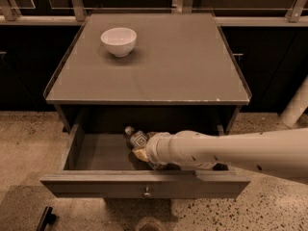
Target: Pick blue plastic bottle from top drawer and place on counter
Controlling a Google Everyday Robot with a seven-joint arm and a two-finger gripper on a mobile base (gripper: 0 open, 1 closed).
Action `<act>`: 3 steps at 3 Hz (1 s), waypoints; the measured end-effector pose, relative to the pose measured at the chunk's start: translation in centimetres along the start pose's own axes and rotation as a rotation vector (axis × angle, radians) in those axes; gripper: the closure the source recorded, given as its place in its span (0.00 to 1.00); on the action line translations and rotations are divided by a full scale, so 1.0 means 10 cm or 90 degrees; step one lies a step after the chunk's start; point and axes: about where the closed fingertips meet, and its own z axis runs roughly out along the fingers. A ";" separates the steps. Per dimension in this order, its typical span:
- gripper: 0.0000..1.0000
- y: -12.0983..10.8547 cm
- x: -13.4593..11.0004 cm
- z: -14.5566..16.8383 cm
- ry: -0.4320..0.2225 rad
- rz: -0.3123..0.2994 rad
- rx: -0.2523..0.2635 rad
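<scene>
The top drawer (pixel 96 150) is pulled open under the counter (pixel 168 66); its front panel carries a small round knob (pixel 147 193). The blue plastic bottle (pixel 135 137) lies on its side in the middle of the drawer, white cap pointing to the back left. My gripper (pixel 140 152) reaches into the drawer from the right on a thick white arm (pixel 231 150). It sits right against the bottle's near end. The arm hides the bottle's lower part.
A white bowl (pixel 118 41) stands on the counter's back left. The counter has a thin raised rim along its sides. Dark cabinets and a metal rail run behind. The floor is speckled stone, with a white post (pixel 296 105) at right.
</scene>
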 end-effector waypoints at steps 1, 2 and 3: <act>1.00 0.02 -0.03 -0.04 -0.016 -0.002 -0.022; 1.00 0.14 -0.26 -0.04 -0.072 -0.045 -0.104; 1.00 0.28 -0.39 -0.31 -0.139 -0.053 -0.180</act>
